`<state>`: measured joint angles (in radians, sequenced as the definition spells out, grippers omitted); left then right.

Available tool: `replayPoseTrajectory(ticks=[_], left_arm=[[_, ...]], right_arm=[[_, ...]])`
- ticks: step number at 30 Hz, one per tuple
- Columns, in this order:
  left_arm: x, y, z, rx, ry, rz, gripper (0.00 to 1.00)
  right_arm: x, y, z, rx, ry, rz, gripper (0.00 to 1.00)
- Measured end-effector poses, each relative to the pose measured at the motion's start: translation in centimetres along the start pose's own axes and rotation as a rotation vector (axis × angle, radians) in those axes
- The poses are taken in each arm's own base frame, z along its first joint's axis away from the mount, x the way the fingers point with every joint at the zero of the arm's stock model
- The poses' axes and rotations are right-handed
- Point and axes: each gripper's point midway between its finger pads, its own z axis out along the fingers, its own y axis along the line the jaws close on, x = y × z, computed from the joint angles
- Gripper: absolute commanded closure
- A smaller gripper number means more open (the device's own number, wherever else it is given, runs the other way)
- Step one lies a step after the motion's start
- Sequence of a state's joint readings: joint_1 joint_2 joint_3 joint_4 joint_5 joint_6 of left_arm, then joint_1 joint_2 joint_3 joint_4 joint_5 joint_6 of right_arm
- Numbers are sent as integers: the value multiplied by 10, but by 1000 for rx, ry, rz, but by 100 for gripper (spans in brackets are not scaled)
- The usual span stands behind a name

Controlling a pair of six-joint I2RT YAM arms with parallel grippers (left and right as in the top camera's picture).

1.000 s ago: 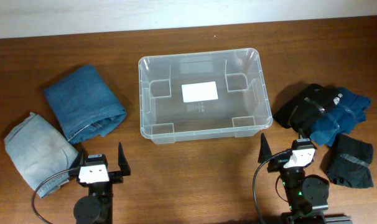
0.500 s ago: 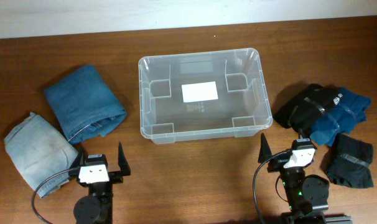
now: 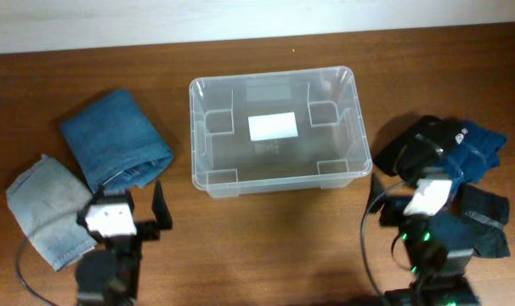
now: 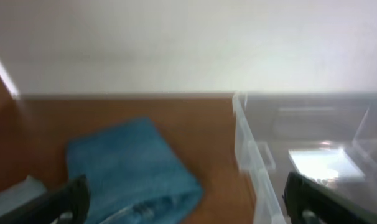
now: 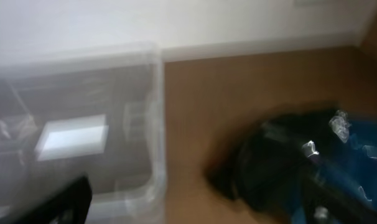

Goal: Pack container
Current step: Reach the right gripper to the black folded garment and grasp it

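Both arms have just started to move, which blurs the two wrist views. In the overhead view the left fingers (image 3: 160, 206) have shifted toward the left of the frame and up. They now sit just beside the pale folded jeans (image 3: 41, 208) and below the darker folded jeans (image 3: 113, 140). The right fingers (image 3: 376, 189) have moved right and up, and that arm now overlaps the pile of black garment (image 3: 410, 146) and blue garment (image 3: 483, 149) at the right edge.

Each pair of fingers is spread wide with nothing between them. In each wrist view the fingers show only as dark tips in the lower corners.

The container (image 3: 192, 136) stands at upper centre on the counter (image 3: 266, 246). It is empty, and the white label (image 3: 272, 126) shows plainly through its bottom. The clothes lie close to it on either side.

This looks like the very start of packing: each arm is heading for the clothing on its own side, and no piece has been lifted yet.
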<state>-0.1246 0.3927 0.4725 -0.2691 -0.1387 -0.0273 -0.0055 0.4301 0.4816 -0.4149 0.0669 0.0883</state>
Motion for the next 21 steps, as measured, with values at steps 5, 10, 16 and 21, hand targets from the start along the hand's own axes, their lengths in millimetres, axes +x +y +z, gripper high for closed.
replayPoseTrajectory(ticks=[5,10,16,21], left_arm=[[-19,-8,37,5,275,37,1],[-14,-15,70,13,514,64,1],[5,-22,90,36,664,73,1],[14,-23,94,39,693,75,1]], right_arm=[[-54,-26,23,122,303,50,2],[-68,-62,55,197,564,140,2],[-11,-121,101,250,848,323,2],[39,-148,130,187,946,489,2]])
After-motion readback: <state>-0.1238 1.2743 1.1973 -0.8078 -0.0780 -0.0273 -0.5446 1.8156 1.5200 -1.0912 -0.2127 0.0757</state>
